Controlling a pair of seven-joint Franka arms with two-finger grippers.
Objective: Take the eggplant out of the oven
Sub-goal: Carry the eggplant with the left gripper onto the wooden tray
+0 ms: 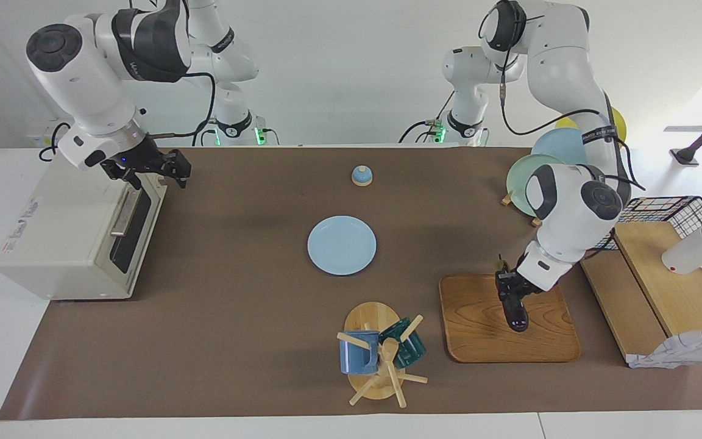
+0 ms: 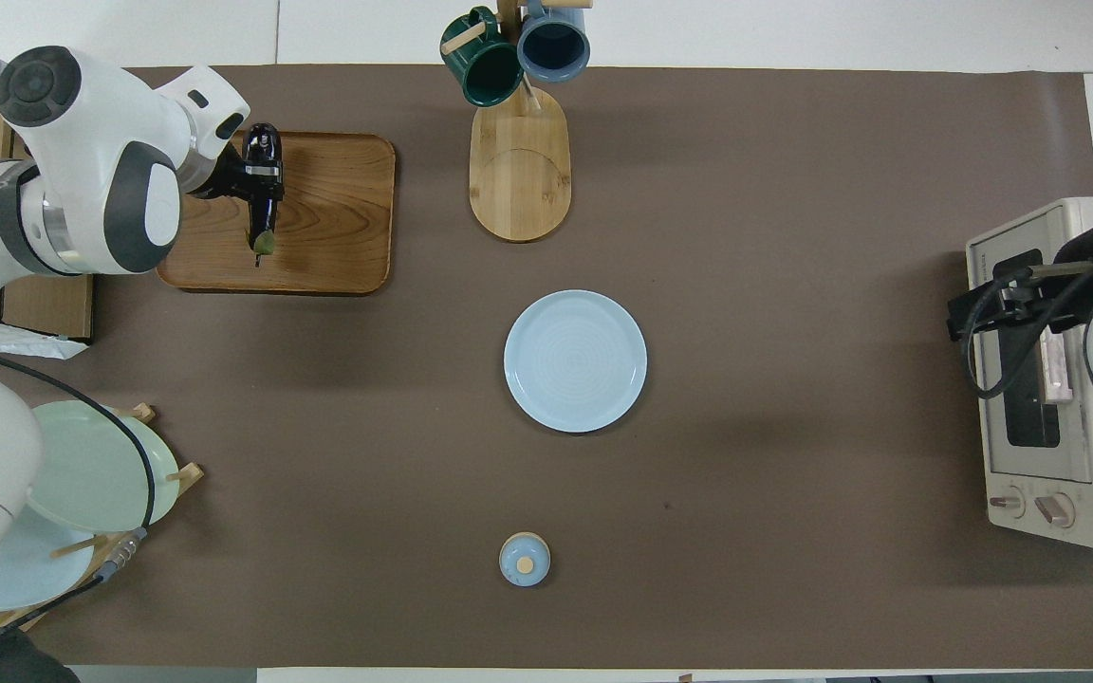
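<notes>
left gripper (image 1: 512, 299) clamps eggplant (image 2: 260, 204) over wooden tray (image 2: 338, 218), stem toward robots

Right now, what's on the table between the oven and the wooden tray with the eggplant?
The light blue plate, a mug stand with two mugs and a small blue object sit between the oven and the wooden tray; the rest is bare brown mat. The overhead view shows it best. The eggplant is over the tray.

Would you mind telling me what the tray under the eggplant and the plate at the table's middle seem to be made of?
The tray looks like wood with a smooth, perhaps varnished finish: brown, with curved grain lines showing. The plate looks like glazed ceramic, though plastic is possible: even pale blue with faint concentric rings. The eggplant is glossy and dark.
</notes>
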